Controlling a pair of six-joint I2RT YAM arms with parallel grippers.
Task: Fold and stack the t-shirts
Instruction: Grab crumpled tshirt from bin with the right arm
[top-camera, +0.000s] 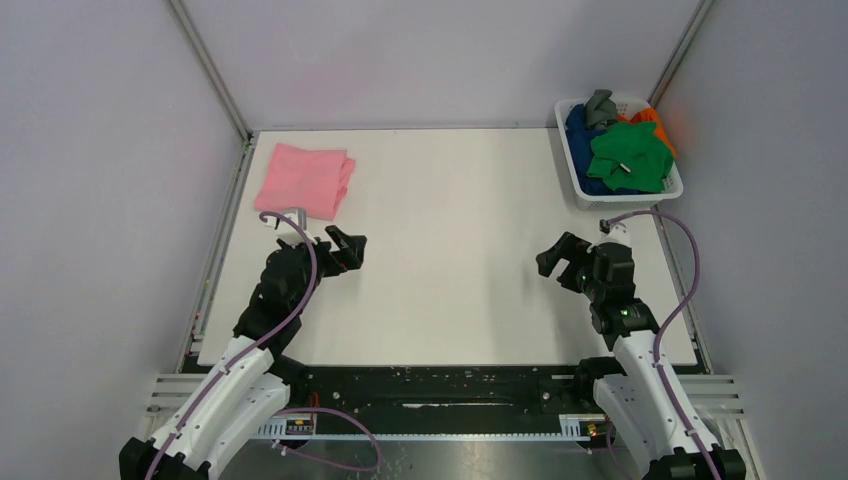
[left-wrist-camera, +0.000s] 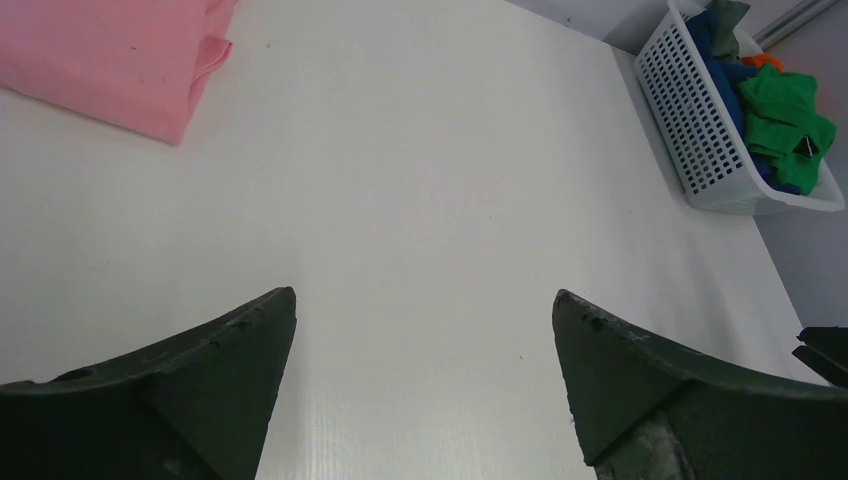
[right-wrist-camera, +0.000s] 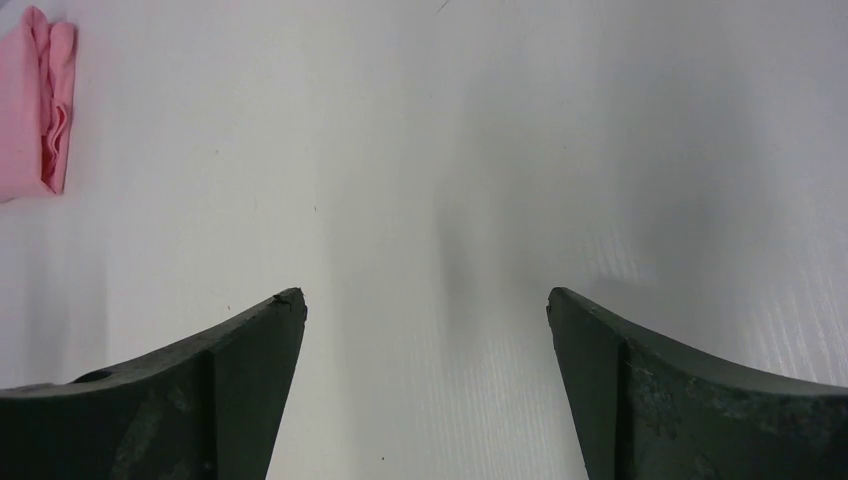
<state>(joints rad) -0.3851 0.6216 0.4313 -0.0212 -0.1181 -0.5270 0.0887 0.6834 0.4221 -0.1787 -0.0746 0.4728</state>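
White table (top-camera: 450, 200): flat matt board that fills the middle of the top view. It carries the basket at one far corner and a single folded shirt at the other.
Basket: white slatted plastic basket (top-camera: 570, 150), rectangular, standing at the far right corner of the table. It holds four shirts in a loose heap.
Pink shirt: soft pink t-shirt (top-camera: 303, 180), folded into a rough rectangle and lying flat at the far left corner of the table. Its layered edges face right, and it is well apart from the basket.
Green shirt: bright green t-shirt (top-camera: 630, 158), crumpled on top of the heap at the near end of the basket. A small dark tag shows on it.
Blue shirt: dark blue t-shirt (top-camera: 580, 128), bunched along the basket's left wall and partly under the green one.
Orange shirt: orange t-shirt (top-camera: 655, 122), only a strip visible by the right wall, behind the green one.
Grey shirt: grey t-shirt (top-camera: 600, 105), a small bunch at the far end of the basket, poking above the rim.
Left gripper (left-wrist-camera: 424, 292): dark fingers spread wide and gripping nothing. It is over bare table near the pink shirt, not touching it.
Right gripper (right-wrist-camera: 425, 292): fingers likewise parted and empty. It is over bare table on the right side, a little in front of the basket and apart from it.
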